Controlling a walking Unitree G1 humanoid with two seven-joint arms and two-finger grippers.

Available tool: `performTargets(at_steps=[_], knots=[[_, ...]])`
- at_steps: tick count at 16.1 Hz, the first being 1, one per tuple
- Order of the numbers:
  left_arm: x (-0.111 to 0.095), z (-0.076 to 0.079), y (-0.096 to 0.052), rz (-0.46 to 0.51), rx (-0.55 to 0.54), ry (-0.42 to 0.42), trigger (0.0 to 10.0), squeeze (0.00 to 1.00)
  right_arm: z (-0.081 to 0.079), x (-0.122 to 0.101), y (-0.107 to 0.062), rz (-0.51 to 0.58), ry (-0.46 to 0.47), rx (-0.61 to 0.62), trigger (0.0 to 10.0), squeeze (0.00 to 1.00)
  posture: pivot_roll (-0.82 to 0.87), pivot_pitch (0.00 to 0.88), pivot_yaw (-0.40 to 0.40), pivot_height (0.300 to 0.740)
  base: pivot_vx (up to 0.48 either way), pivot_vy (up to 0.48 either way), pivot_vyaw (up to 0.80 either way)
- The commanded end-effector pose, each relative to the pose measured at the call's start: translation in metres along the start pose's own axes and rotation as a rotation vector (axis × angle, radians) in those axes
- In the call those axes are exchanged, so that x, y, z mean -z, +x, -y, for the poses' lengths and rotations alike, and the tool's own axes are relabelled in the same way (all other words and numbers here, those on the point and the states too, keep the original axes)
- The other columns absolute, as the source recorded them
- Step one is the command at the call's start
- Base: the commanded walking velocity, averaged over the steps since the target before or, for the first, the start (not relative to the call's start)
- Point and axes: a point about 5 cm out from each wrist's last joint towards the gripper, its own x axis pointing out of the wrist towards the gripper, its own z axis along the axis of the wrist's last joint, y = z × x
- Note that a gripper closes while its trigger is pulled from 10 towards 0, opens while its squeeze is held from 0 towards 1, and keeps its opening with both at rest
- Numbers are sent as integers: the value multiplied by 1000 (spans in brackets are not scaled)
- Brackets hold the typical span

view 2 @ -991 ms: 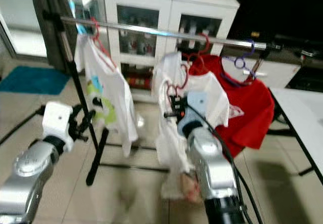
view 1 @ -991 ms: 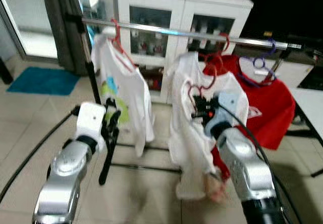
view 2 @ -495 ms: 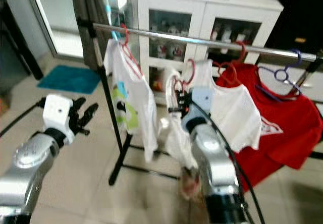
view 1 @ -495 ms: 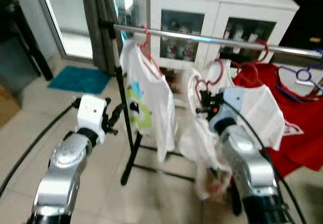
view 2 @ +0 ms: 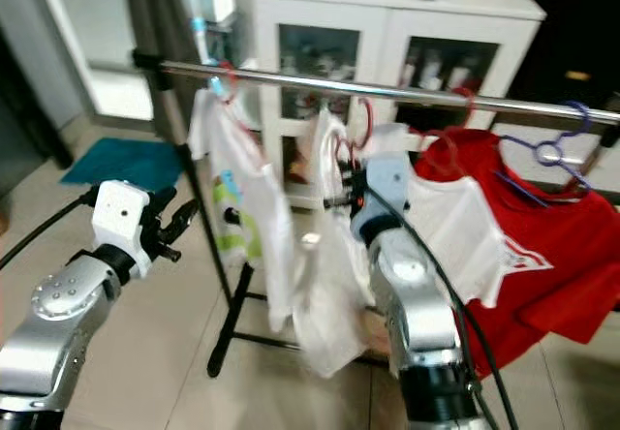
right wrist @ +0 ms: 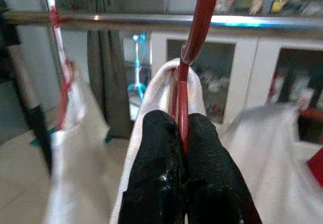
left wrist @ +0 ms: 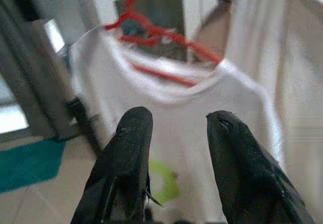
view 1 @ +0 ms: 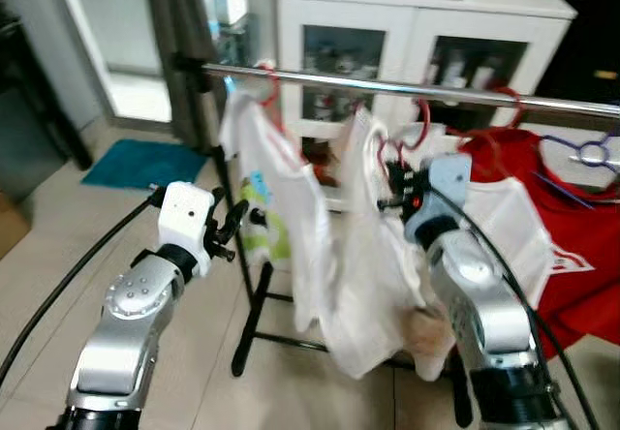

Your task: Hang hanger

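Right end effector [right wrist: 184, 133] pinches a red hanger [right wrist: 194, 57] carrying a white shirt [view 1: 373, 256], just below the rail [view 1: 407, 88]; its hook must next go over the rail. Left end effector [left wrist: 174, 128] spread, idle.

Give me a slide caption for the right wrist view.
Right gripper shut on a red plastic hanger carrying a white shirt, just below the silver metal clothes rail.

The right tool [right wrist: 182, 133] has lifted the red hanger [right wrist: 194, 42] nearer the rail [view 1: 407, 86].

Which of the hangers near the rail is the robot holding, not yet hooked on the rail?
The red hanger carrying the plain white shirt: the right tool pinches its neck below the rail. The others already hang there.
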Motion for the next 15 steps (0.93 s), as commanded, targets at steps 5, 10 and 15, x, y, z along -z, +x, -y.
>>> performTargets(at_steps=[5, 10, 15], knots=[[-3, 1, -5, 1, 54, 36, 10000, 200, -16, -10, 18, -1, -41, -148, 10000, 0, 40, 0, -21, 740, 306, 0, 0], [-16, 14, -15, 22, 313, 98, 10000, 184, -14, -10, 45, -100, 32, -110, 10000, 0, 51, 0, -28, 740, 59, 0, 0], [-42, 11, -17, 80, 445, 94, 10000, 176, -3, -20, 88, -200, -11, 33, 10000, 0, 59, 0, -9, 740, 0, 0, 0]])
